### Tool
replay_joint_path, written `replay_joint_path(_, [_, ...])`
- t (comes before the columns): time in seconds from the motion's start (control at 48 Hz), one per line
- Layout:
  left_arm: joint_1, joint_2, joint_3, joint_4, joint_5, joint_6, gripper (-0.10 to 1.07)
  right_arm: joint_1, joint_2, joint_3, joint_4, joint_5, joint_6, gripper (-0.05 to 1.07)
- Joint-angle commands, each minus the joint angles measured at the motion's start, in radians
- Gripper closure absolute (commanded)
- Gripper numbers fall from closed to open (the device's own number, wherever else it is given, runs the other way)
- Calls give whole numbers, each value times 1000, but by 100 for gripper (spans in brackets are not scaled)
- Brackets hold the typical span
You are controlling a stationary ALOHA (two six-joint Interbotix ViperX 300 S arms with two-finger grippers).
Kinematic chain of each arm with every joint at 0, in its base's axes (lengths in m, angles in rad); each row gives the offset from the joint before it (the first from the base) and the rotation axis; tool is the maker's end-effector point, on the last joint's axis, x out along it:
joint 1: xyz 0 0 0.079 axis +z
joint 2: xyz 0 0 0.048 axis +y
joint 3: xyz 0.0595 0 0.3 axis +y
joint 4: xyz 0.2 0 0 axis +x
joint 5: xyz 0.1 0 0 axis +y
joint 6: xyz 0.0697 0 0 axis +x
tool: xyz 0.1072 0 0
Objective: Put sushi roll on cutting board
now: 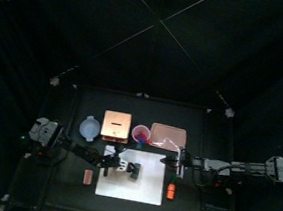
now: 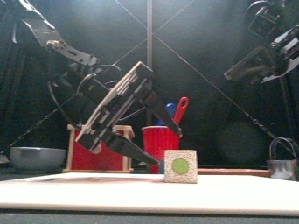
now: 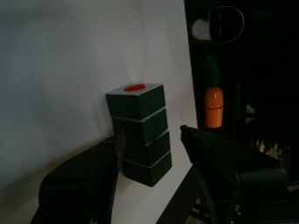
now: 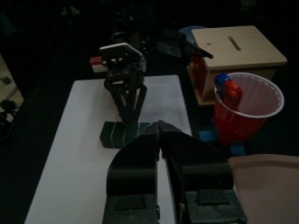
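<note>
1. Low in the middle of the top view lies the cutting board, a white rectangle on the black table.
2. On that board, near its middle in the top view, sits the sushi roll, a dark block.
3. At table level in the front view, the sushi roll stands at lower centre on the pale cutting board, showing a speckled face with a green centre.
4. From the frame's left, the left gripper reaches over the board; in the left wrist view its jaws stand apart on either side of the sushi roll, with gaps showing, so it is open around the roll and not clamped.
5. Seen from the right wrist view, the left gripper points down at the sushi roll on the cutting board.
6. Toward the right of the top view, the right gripper rests at the board's right edge; its jaws look closed together in the right wrist view.
7. Beyond the board stand a red cup and a wooden box.
8. Right of centre in the left wrist view lies an orange carrot-like piece, off the board.
</note>
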Motion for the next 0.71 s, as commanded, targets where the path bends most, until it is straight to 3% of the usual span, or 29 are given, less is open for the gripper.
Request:
replay_joint_path(0.0, [-2, -11, -17, 0, -9, 2, 9, 2, 0, -9, 0, -5, 0, 100])
replay_joint_path(0.417, [-2, -87, 25, 40, -6, 43, 10, 40, -5, -12, 31, 11, 5, 100])
replay_joint_path(0.688, [3, -189, 87, 183, -11, 101, 10, 123, -3, -35, 133, 61, 31, 100])
